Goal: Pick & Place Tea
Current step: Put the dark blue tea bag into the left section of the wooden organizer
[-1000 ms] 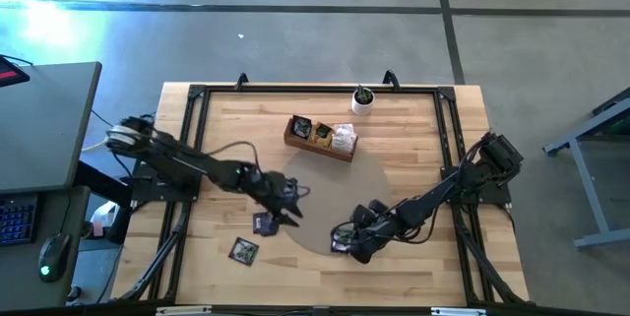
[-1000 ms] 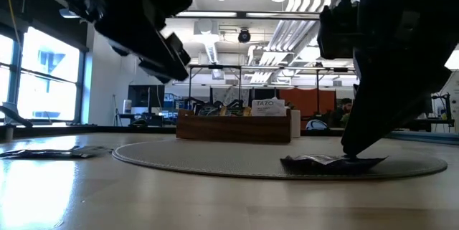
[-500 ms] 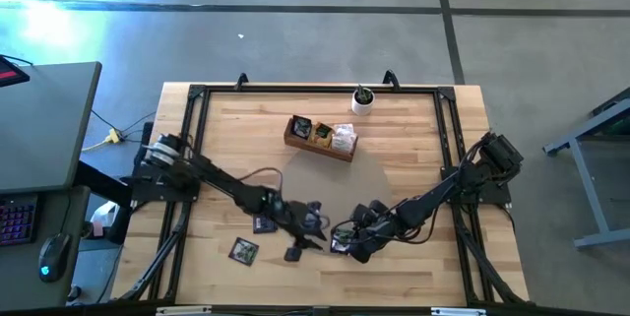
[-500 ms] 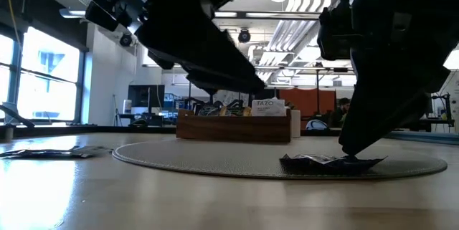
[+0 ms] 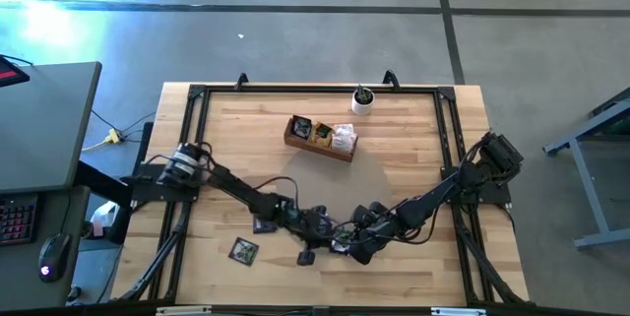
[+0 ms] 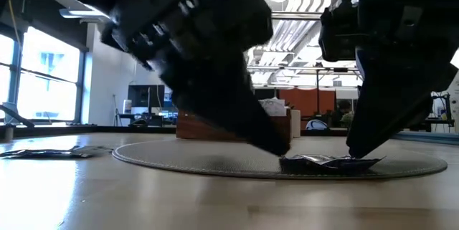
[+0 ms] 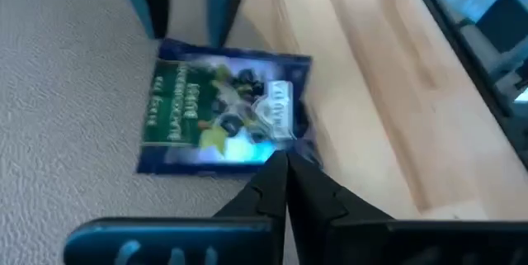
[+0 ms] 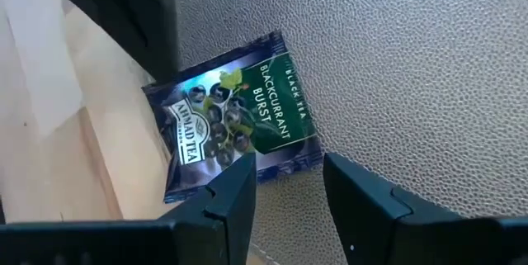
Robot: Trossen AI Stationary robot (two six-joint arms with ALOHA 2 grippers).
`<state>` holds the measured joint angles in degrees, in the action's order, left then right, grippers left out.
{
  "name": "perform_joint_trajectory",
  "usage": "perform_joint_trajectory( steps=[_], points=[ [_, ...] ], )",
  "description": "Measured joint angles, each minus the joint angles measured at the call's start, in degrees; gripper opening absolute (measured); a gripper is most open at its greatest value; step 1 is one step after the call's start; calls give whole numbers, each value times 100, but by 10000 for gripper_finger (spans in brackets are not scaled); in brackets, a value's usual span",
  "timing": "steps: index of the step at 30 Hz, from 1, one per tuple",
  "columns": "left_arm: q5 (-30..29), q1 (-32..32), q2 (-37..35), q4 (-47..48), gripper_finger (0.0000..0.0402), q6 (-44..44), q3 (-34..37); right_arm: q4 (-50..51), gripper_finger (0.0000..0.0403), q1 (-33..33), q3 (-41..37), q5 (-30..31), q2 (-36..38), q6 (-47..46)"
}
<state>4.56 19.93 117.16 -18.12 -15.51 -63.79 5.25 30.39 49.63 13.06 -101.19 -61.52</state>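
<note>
Dark blue foil with a green panel marks the blackcurrant tea sachet (image 8: 235,129) you are working: it lies flat at the near rim of the round grey mat (image 5: 379,180), half over the mat's edge and half on the bare wood of the table (image 5: 433,267), toward the table's front edge. Your left gripper (image 7: 286,184) has its fingers pressed together, their tips at the sachet's edge on the wood side; whether they pinch the foil cannot be told. Your right gripper (image 8: 285,184) stands with fingers apart at the opposite side, its tips down at the sachet's mat-side edge. The two grippers meet almost tip to tip here, so little free room lies between them.

Two more dark sachets rest on open wood toward the front left corner: one (image 5: 264,223) just off the mat's left rim beside the left arm, another (image 5: 243,250) nearer the front edge. The wooden box (image 5: 320,139) holding several sachets sits at the mat's far rim, well clear of both arms, with a small white cup (image 5: 363,101) near the back edge.
</note>
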Motion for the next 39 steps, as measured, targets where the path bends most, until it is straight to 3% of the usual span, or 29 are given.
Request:
perform_joint_trajectory(
  steps=[23,39],
  points=[
    [-59,-80,355,-202,1,-579,-39,-406,137,-2,0,42,0,-289],
    [-124,-80,364,-210,1,-553,-28,-338,58,-13,2,-188,-114,-542]
  ],
)
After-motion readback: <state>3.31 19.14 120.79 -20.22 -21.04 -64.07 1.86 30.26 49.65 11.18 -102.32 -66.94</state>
